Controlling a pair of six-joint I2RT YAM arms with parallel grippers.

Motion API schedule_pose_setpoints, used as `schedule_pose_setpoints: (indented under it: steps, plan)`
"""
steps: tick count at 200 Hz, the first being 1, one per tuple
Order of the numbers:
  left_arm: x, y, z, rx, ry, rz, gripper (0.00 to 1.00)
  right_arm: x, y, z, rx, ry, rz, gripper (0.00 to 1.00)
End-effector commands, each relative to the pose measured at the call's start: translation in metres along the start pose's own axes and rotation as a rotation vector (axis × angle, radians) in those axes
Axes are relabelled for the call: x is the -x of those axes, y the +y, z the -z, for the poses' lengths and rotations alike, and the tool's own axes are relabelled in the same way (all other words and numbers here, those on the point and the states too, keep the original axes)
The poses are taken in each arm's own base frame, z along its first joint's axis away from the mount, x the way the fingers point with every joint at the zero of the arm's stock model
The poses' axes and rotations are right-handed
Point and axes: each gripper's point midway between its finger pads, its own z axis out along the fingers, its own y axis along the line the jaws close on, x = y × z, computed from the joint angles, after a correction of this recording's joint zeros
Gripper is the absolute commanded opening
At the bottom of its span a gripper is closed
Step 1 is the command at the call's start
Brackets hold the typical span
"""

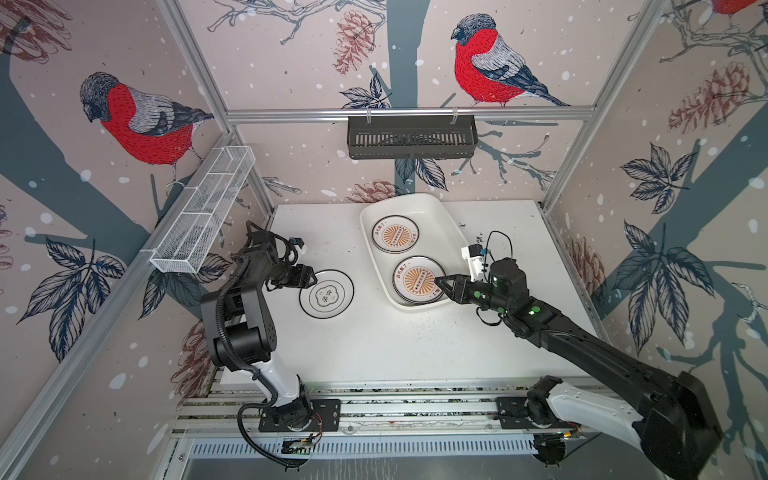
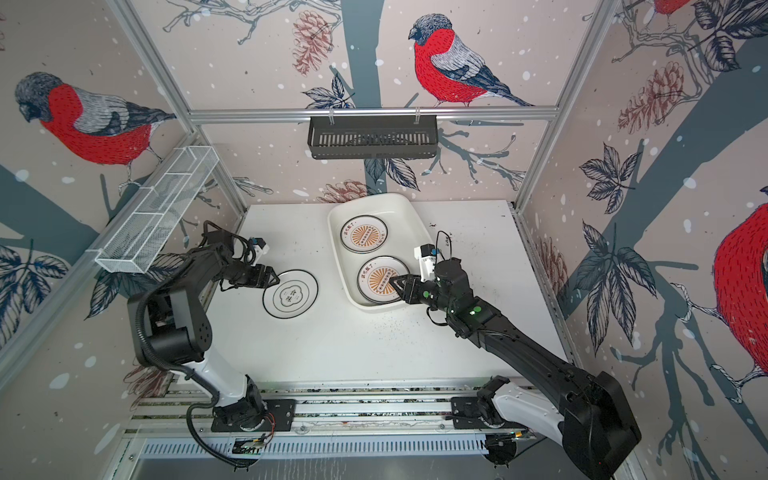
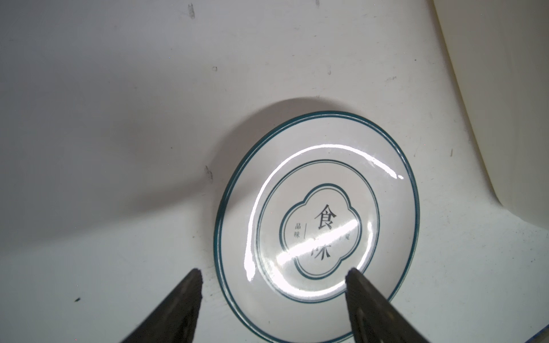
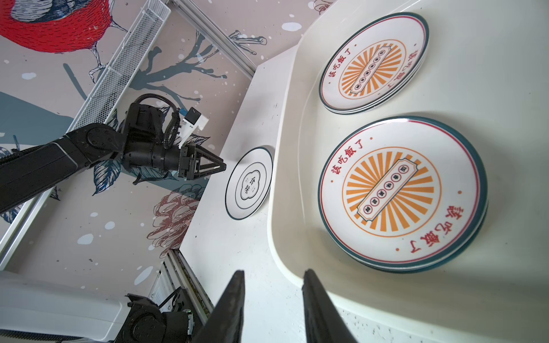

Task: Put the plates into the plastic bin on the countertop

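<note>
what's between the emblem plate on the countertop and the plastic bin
Nothing: only a bare strip of countertop separates the emblem plate from the plastic bin, as both top views and the left wrist view show.

We see a black slotted rack (image 1: 411, 137) hanging by two hooks from the rear aluminium rail (image 1: 291, 115); it shows in both top views. A white wire-mesh basket (image 1: 203, 216), divided into compartments, runs along the left-hand rail. The walls carry wallpaper of red-breasted birds (image 1: 488, 62), pine cones (image 1: 353, 39) and dark leaves (image 1: 660, 178).
</note>
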Motion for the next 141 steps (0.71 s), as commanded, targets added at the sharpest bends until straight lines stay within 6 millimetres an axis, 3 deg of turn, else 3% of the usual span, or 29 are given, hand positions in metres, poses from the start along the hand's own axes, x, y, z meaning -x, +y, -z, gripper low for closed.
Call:
schedule_pose_setpoints:
  steps: [1, 106, 141]
  plan:
    - [0.0, 0.002, 0.0, -0.04, -0.011, 0.039, 0.76, 0.003, 0.011, 0.001, 0.061, -0.022, 0.013, 0.35]
    - [-0.025, 0.016, -0.024, -0.138, 0.016, 0.131, 0.74, -0.01, 0.005, 0.0, 0.075, -0.018, -0.026, 0.35]
    - [-0.027, 0.02, -0.03, -0.149, 0.015, 0.154, 0.69, -0.012, 0.004, 0.0, 0.082, -0.025, -0.041, 0.35]
